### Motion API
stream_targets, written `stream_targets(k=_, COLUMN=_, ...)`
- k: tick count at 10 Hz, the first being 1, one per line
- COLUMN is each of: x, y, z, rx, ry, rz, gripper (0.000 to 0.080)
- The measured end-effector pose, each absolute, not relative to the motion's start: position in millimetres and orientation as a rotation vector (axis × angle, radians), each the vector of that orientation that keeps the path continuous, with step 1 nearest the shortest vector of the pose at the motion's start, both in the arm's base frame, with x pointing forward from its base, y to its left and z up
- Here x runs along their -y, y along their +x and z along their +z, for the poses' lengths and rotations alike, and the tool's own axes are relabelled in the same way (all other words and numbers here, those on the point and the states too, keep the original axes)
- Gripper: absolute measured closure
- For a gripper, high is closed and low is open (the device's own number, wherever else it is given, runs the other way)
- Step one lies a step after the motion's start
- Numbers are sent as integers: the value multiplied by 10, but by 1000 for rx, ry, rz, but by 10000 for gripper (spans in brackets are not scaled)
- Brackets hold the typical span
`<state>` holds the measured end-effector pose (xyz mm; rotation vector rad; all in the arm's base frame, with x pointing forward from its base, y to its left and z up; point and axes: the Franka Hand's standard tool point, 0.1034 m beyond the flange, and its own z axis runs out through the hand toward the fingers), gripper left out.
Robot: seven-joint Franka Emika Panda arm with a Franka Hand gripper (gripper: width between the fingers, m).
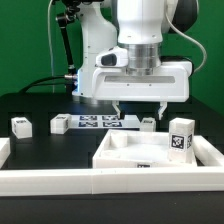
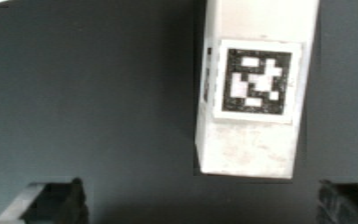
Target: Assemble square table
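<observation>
Looks like the leg pickup step: your gripper (image 1: pixel 140 108) hangs open, nothing held, over a leg (image 2: pixel 256 90) lying mid-worktop beside the marker board (image 1: pixel 95 122). The square table slab (image 1: pixel 125 150) sits at the worktop edge by the rails (image 1: pixel 60 180). Next you'd descend, straddle the leg, close.

The square slab (image 1: pixel 120 152) lies behind the front rail (image 1: pixel 50 181); an upright leg (image 1: pixel 181 135) stands at its near corner (the exterior view's right); the marker board (image 1: pixel 95 122) lies farther back, the inner leg (image 1: pixel 59 124) and outer leg (image 1: pixel 20 125) toward that view's left.

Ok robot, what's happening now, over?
Gripper open, empty. Leg lying just below it. Tabletop sits by the rails. Nothing blocking.
</observation>
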<state>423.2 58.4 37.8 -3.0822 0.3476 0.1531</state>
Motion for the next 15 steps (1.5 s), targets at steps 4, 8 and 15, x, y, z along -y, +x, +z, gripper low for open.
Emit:
stream_targets(k=4, x=-643, y=4217, z=399, rx=-278, ry=-3009, rz=559, gripper=151)
stream_targets(k=8, x=-650, y=4208, z=399, rx=-239, ry=-2904, rz=891, gripper=151)
stream_targets(k=15, x=-717, y=4206, z=293, rx=-222, ry=-2761, rz=1249, gripper=151)
